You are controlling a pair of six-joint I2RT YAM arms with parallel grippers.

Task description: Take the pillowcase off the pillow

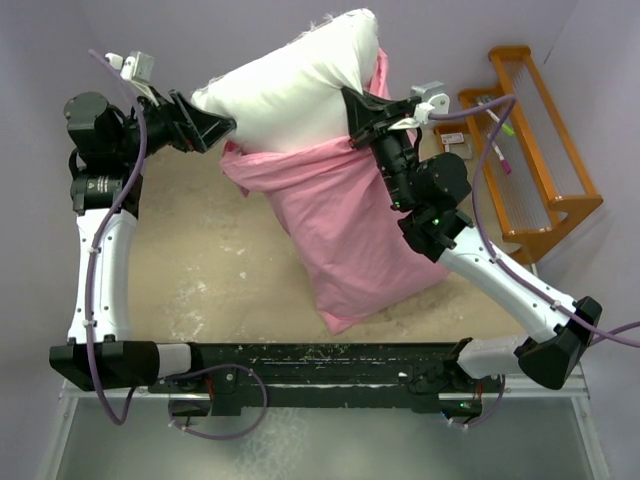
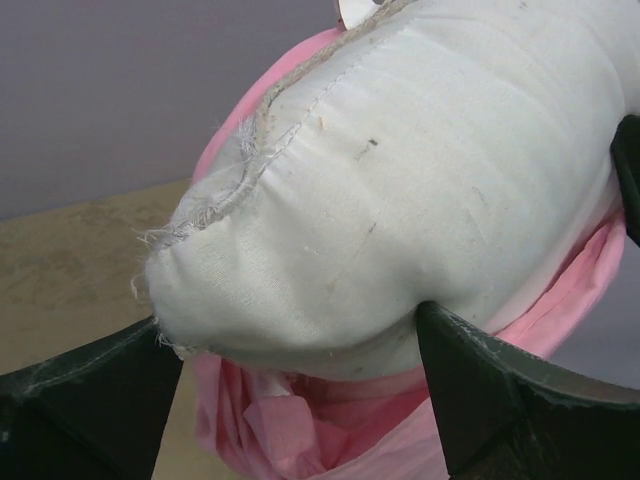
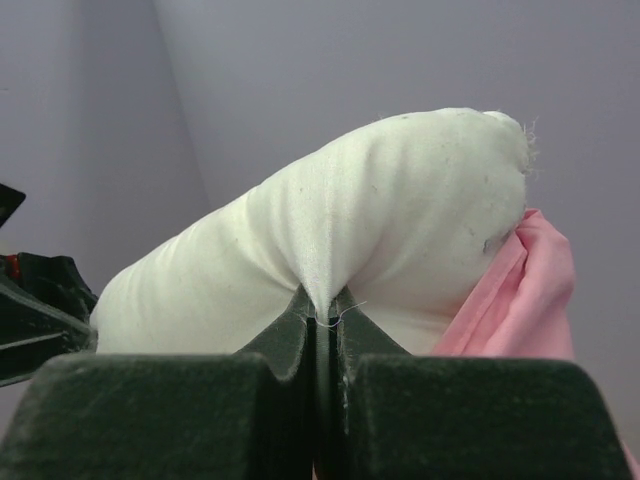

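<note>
The white pillow [image 1: 290,85] sticks halfway out of the pink pillowcase [image 1: 350,230], which hangs down from it onto the table. My right gripper [image 1: 358,115] is shut on a pinched fold of the pillow's fabric at its right side; the right wrist view shows the gripper [image 3: 325,310] holding the pillow [image 3: 350,220], with the pillowcase [image 3: 525,290] at the right. My left gripper [image 1: 212,125] is open at the pillow's left end. In the left wrist view, the gripper [image 2: 295,320] has its jaws spread wide around the pillow's seamed end [image 2: 400,180], with the pillowcase mouth [image 2: 300,420] below.
The tan table top [image 1: 200,260] lies under the fabric. An orange wooden rack [image 1: 540,150] stands at the right, with small items [image 1: 500,140] beside it. Grey walls close in at the back and left.
</note>
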